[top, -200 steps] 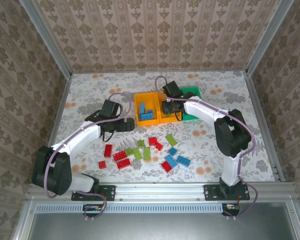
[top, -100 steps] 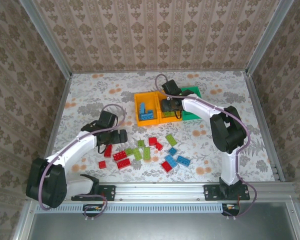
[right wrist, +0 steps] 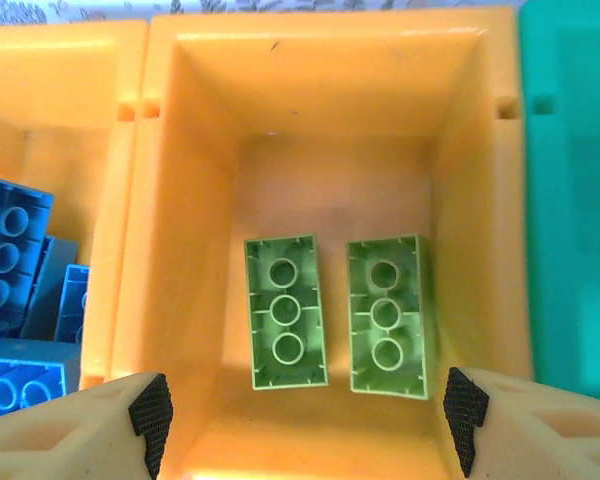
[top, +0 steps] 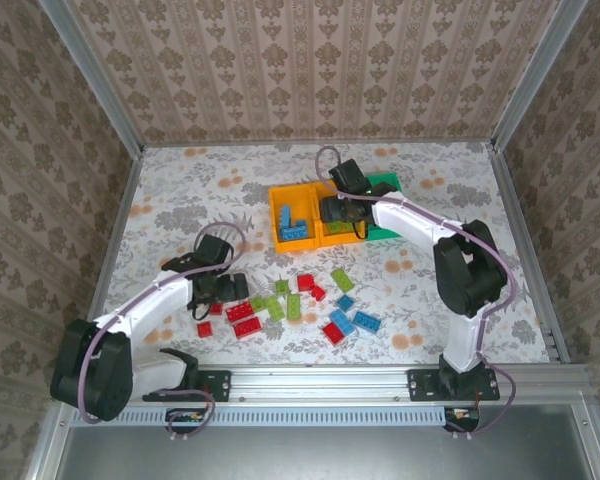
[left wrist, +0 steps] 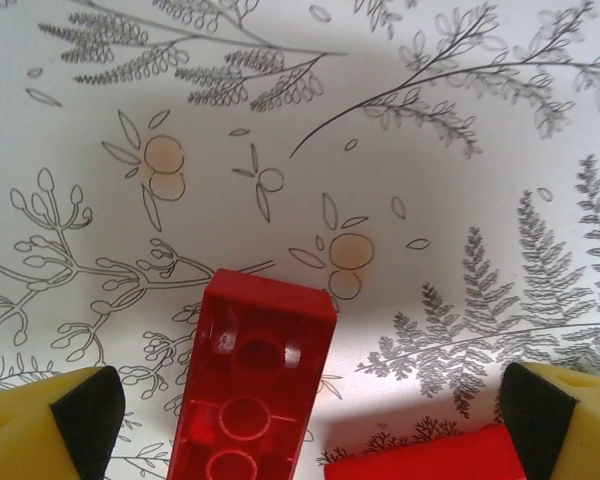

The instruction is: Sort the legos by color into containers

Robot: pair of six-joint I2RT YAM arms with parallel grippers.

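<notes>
Currently, the left gripper [left wrist: 310,405] is low over the floral table [top: 180,190], at the left end of the loose bricks [top: 293,307]. Its jaws are fully apart and nothing is clamped.

Left wrist view:
- A red brick [left wrist: 252,390] lies hollow side up between the black pads [left wrist: 85,410]. It sits nearer the pad at picture left and touches neither.
- A second red brick [left wrist: 420,462] shows at the bottom edge, just beside the first. I cannot tell whether the two touch.

Right gripper [right wrist: 305,430] hangs above the middle orange bin [right wrist: 180,130], with its jaws spread wide and empty.

Right wrist view:
- Two lime green bricks [right wrist: 286,312] lie on the bin floor, hollow side up and parallel, with a narrow gap between them.
- The left orange bin [right wrist: 50,100] sits against the middle one and holds heaped blue bricks [right wrist: 10,260]; their count is unclear.
- The green bin [right wrist: 570,200] sits against the middle bin on its other side.

Overhead, red, lime green and blue bricks lie scattered on the table between the bins and the arm bases. The reds are mostly to the left and the blues to the right.
</notes>
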